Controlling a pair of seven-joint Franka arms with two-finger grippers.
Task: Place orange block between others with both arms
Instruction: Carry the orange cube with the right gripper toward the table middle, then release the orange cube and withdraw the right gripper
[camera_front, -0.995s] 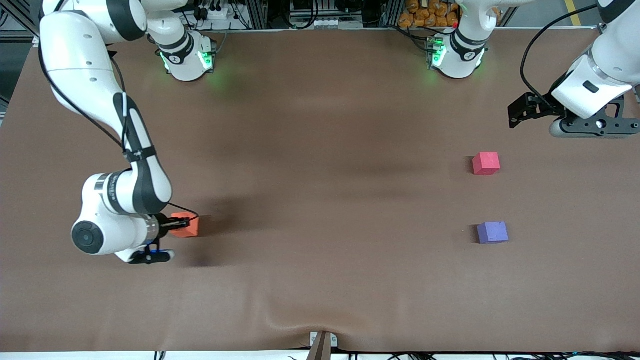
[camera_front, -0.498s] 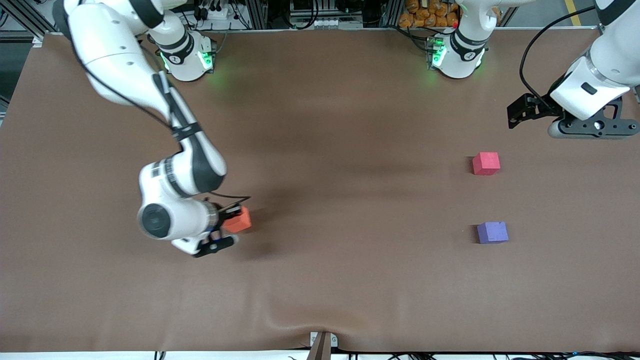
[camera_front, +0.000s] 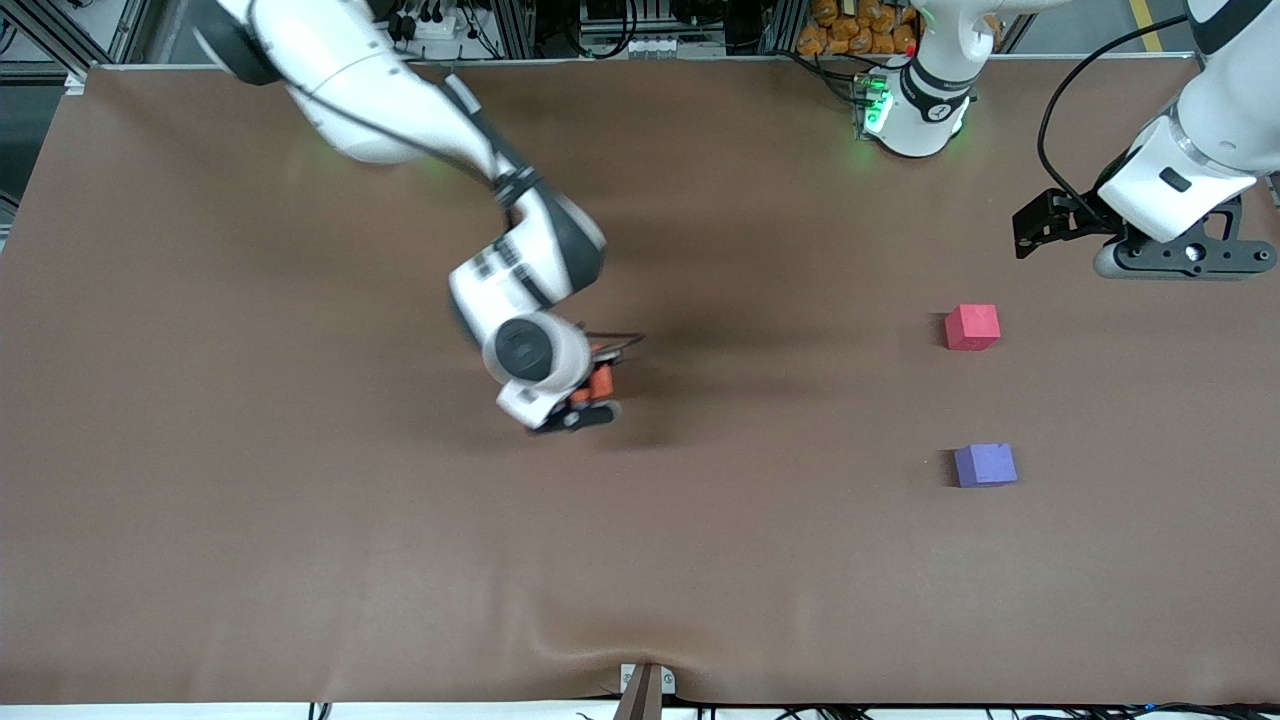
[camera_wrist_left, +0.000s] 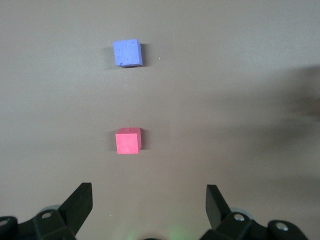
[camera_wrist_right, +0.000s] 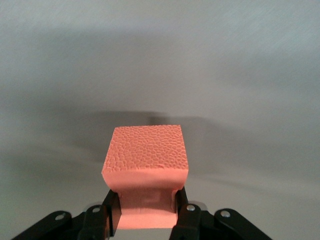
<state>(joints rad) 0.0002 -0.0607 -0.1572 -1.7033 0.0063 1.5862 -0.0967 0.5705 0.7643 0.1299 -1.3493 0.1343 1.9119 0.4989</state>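
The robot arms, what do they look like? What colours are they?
Both arms, the right arm and the left arm, are fat white tubes with black bands at the joints and thin black cables alongside. Each ends in a black two-finger gripper: right gripper, left gripper. The left arm's round base glows green.

We note the right gripper (camera_front: 590, 395) travels from the right arm's end of the table (camera_front: 300, 560) toward mid-table, carrying the orange block (camera_front: 600, 381) clamped between its fingers and clear of the surface. The block's spot at that end is now vacated. The right arm's forearm swings across in front of its own base. The left gripper (camera_front: 1165, 262) stays still above the table.
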